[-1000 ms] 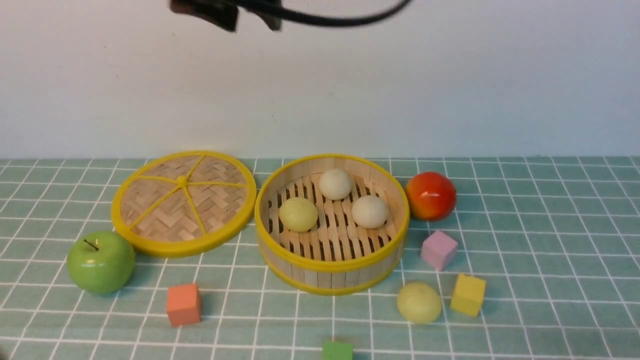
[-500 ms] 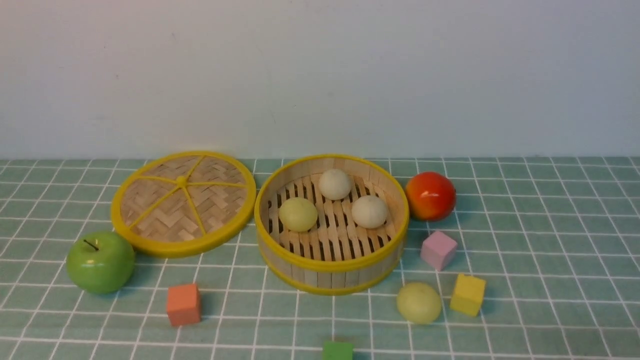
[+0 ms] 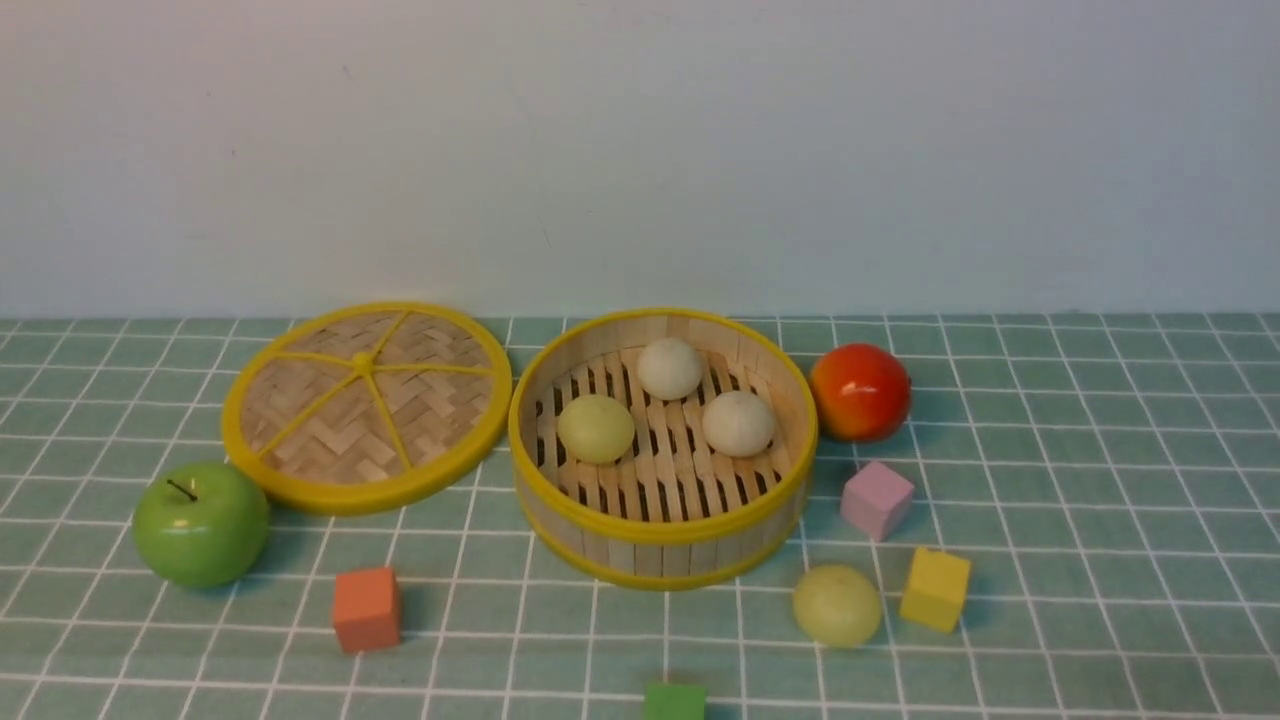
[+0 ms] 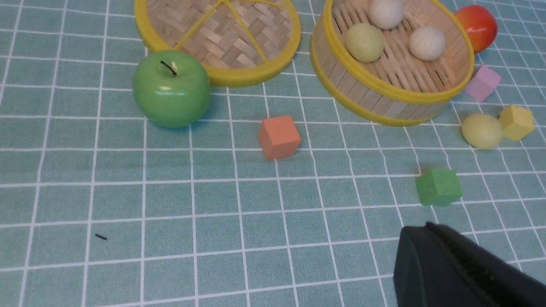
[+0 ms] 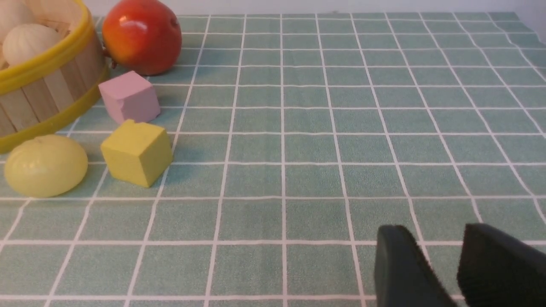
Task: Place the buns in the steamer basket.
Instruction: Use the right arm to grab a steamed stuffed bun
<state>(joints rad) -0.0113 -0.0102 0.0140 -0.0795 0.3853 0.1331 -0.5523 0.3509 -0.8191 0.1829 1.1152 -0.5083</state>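
Note:
The steamer basket (image 3: 662,530) stands mid-table. It holds two off-white buns (image 3: 670,368) (image 3: 738,423) and one yellow-green bun (image 3: 596,428). The fourth bun (image 3: 837,604), yellow-green, lies on the table in front of the basket's right side, next to a yellow cube (image 3: 935,588). It also shows in the left wrist view (image 4: 482,131) and the right wrist view (image 5: 45,165). Neither gripper shows in the front view. My left gripper (image 4: 426,228) is shut and empty, high above the table. My right gripper (image 5: 431,232) is open a little and empty, well right of the loose bun.
The flat woven lid (image 3: 366,405) lies left of the basket, with a green apple (image 3: 201,523) in front of it. A red-orange fruit (image 3: 860,392) and a pink cube (image 3: 877,499) sit right of the basket. An orange cube (image 3: 367,608) lies at the front left.
A dark arm part with a cable crossed the top of the front view a second ago and has left it. The buns, basket and cubes have not moved.

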